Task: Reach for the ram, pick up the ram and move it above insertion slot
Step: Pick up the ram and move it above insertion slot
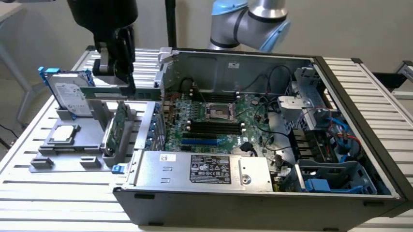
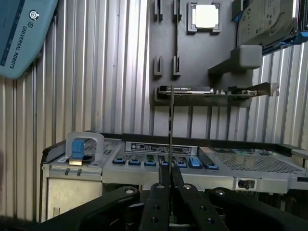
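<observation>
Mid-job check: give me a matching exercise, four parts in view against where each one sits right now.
Things:
1. ram
2. silver hard drive
3. square chip
4. wider green card

States:
A. lying flat on the grey holder
B. clamped in the shut gripper, lifted off the holder
C. standing on edge in a holder slot, beside the open computer case
D. standing upright on the holder, blue bracket at its edge

Pairs: 1-B, 2-D, 3-A, 4-C
</observation>
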Robot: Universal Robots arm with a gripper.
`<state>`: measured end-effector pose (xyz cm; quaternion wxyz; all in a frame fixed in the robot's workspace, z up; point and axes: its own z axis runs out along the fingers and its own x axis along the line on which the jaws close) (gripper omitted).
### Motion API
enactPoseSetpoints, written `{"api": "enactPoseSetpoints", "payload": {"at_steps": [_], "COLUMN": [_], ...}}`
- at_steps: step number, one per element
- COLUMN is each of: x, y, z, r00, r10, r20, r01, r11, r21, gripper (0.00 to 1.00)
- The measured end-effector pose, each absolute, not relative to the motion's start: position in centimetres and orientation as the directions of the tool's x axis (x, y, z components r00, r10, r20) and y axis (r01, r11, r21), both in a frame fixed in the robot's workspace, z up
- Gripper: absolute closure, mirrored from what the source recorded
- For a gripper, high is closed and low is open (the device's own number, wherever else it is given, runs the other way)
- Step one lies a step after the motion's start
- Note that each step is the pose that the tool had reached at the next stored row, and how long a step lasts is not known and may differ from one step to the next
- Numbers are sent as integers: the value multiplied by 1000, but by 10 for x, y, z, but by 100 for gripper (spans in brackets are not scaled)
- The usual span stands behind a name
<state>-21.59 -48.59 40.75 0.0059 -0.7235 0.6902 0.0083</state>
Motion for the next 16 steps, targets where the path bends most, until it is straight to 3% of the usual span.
{"api": "enactPoseSetpoints", "payload": {"at_steps": [16], "x": [-148], "y": [-472], "z": [407], "r00": [47], "r10": [-999], "r20": [-21], "r01": [-999], "r11": [-47], "r21": [3], "gripper": [87]}}
